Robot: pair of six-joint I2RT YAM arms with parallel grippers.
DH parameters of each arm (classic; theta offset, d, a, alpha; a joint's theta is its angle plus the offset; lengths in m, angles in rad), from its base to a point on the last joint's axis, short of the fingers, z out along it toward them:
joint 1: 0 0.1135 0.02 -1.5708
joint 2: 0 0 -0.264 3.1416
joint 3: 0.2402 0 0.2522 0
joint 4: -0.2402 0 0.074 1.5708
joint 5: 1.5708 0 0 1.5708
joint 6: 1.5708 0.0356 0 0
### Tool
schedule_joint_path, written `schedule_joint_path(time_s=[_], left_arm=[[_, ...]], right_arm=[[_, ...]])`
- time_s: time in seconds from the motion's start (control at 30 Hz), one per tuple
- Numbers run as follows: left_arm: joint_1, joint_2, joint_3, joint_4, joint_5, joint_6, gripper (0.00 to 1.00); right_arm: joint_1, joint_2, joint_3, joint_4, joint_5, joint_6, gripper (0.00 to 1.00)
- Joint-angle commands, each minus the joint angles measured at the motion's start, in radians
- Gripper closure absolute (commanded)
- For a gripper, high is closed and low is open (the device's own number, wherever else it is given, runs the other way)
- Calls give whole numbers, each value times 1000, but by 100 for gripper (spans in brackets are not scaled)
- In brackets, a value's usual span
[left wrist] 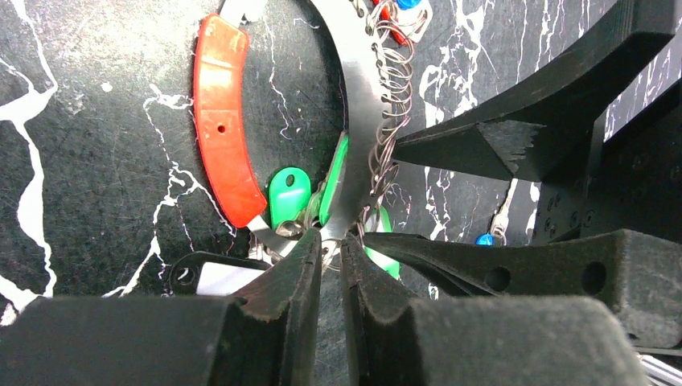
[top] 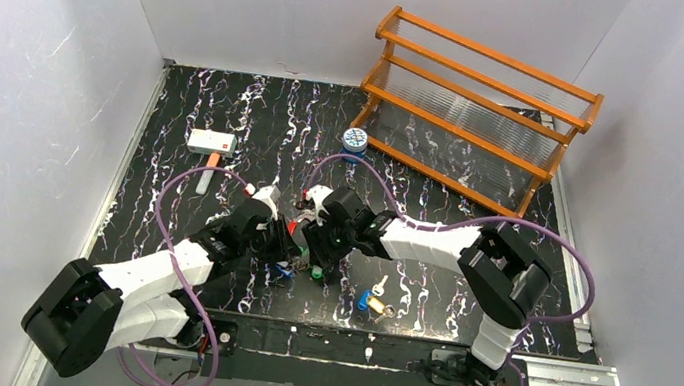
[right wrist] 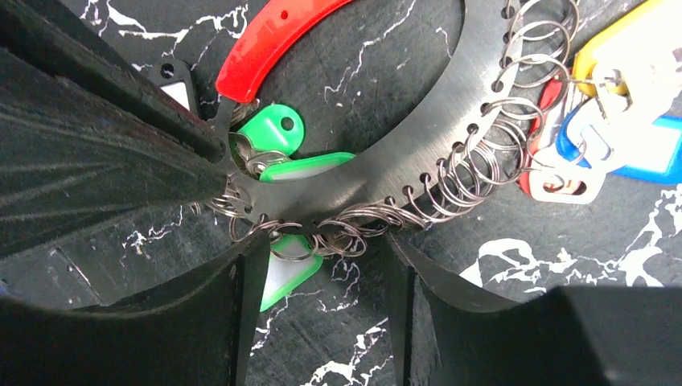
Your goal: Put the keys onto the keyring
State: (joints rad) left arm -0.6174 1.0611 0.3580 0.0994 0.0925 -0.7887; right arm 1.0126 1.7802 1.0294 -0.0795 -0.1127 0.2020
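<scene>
We note the left gripper [left wrist: 330,241] narrow, pinching the keyring [left wrist: 355,96] by its rim, mid-table between the arms. The right gripper [right wrist: 322,251] stands wide, straddling the wire loops [right wrist: 358,229], holding nothing. Loose keys [top: 364,301] lie further right. We'd hold the ring level and thread one key slowly onto a loop.

The overhead view is bright and evenly lit from above. The pale walls [top: 24,57] wash out slightly, and the arms throw only faint, soft shadows on the dark table [top: 259,111]. It is sharp to the corners. The wrist views are dimmer. In the left one the keyring [left wrist: 358,104] gleams with pale glare at upper centre, while the left gripper's fingers [left wrist: 289,297] along the bottom are blurred. In the right one, the right gripper's fingers [right wrist: 201,322] sink into near-black, soft-edged shadow.
</scene>
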Motion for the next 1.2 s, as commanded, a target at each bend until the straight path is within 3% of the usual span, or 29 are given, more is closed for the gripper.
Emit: schedule_joint_path(time_s=[0.0,0.13,0.3,0.4,0.67,0.83,0.9,1.0,1.17], left_arm=[[-2,-6,14,-12,-10,4,86],[-2,-4,7,-3,-13,2,86],[-2,9,6,9,-10,-1,86],[-2,14,0,13,-11,-1,86],[-2,13,0,13,-11,-1,86],[-2,11,0,14,-9,-7,86],[-2,13,-1,14,-7,-8,86],[-2,13,-2,16,-2,-12,86],[-2,12,-9,20,-2,-16,86]], right_arm=[[17,34,64,-18,59,-20,41],[20,43,78,-31,66,-33,48],[37,38,76,-37,54,-58,37],[51,30,74,-47,82,-63,36],[51,-35,39,-53,219,-36,57],[50,-82,22,-41,218,-17,70],[50,-96,17,-36,209,-12,66],[49,-100,21,-50,205,-8,50],[50,-110,5,-44,179,-7,50]])
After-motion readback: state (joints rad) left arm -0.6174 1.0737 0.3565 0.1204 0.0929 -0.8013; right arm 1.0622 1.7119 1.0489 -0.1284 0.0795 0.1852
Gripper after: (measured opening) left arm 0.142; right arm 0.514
